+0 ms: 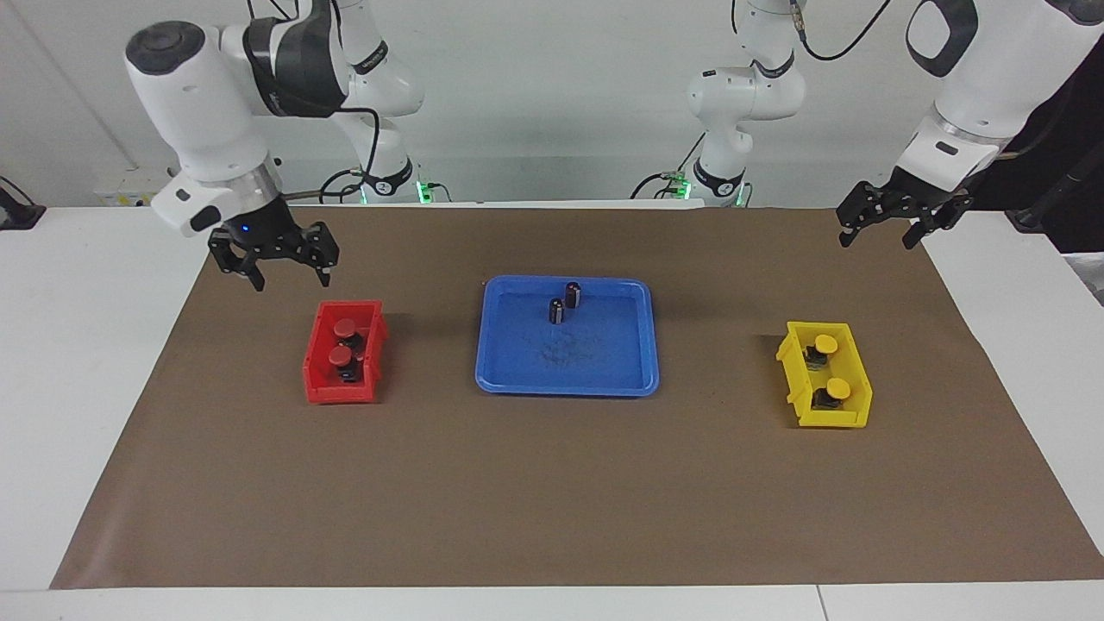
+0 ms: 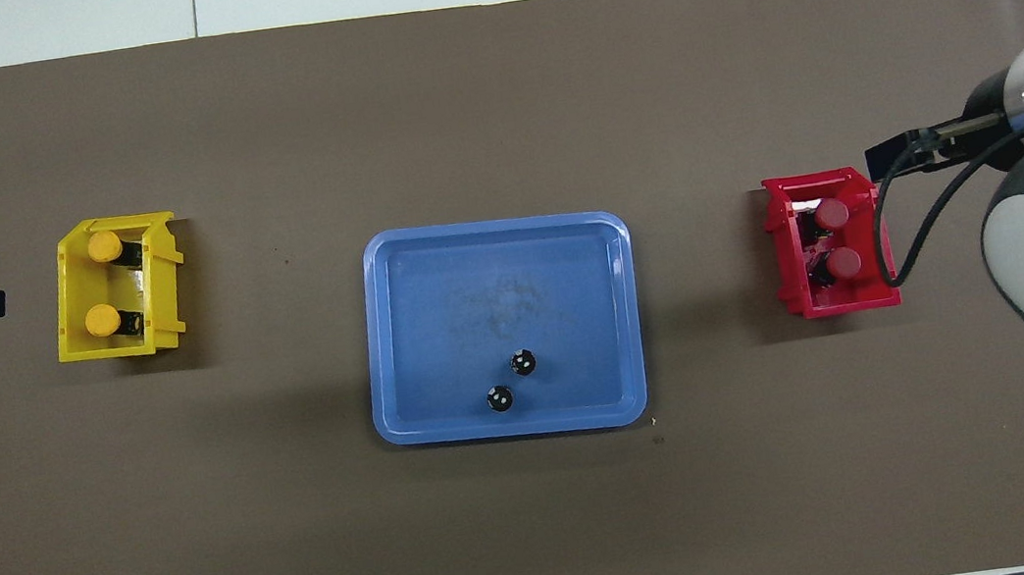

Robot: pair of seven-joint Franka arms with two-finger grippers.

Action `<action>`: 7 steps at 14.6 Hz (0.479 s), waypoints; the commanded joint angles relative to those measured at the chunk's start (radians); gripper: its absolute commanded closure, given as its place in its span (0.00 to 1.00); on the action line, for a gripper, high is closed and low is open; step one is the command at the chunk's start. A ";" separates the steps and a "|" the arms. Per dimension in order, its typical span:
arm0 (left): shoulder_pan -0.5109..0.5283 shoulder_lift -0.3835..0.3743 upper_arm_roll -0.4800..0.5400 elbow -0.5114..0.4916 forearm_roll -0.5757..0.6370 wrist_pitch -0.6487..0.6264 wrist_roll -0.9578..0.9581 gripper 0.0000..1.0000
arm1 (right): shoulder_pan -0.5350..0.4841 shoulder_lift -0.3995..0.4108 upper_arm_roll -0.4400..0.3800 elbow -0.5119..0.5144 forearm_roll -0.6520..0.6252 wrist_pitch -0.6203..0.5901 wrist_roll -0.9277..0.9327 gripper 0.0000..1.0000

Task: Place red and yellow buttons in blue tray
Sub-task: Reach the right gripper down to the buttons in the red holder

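Blue tray (image 1: 567,375): flat, low-rimmed, at the middle of the brown mat (image 1: 552,483) on the tabletop (image 1: 78,345); its long side runs from one arm's end of the tabletop toward the other. It holds only two dark cylinders (image 1: 564,303), upright, in the part nearest the robots.

Red bin (image 1: 343,390): toward the right arm's end. Inside are two red buttons (image 1: 342,341), one nearer to the robots than the other, both appearing to stand cap-up.

Yellow bin (image 1: 826,414): toward the left arm's end, well apart from the tray. It holds two yellow buttons (image 1: 824,365), lined up the same way; their black bases show beside the caps, so they may be tilted.

Right gripper (image 1: 288,274): jaws spread and empty, pointing down, high up near the red bin. This arm is plainly closer to its buttons, which lie below the jaws and a little nearer to the robots.

Left gripper (image 1: 876,233): jaws spread and empty, high up near the yellow bin.

No button is in the tray yet.
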 commanded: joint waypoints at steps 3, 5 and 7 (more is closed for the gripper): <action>0.020 -0.034 0.001 -0.036 0.019 -0.012 0.087 0.00 | -0.014 0.016 0.001 -0.187 0.018 0.210 0.012 0.28; 0.025 -0.032 0.001 -0.036 0.021 0.002 0.085 0.00 | -0.021 0.044 0.001 -0.220 0.032 0.268 0.011 0.31; 0.029 -0.034 0.001 -0.056 0.021 0.032 0.084 0.00 | -0.018 0.064 0.001 -0.240 0.036 0.328 0.014 0.31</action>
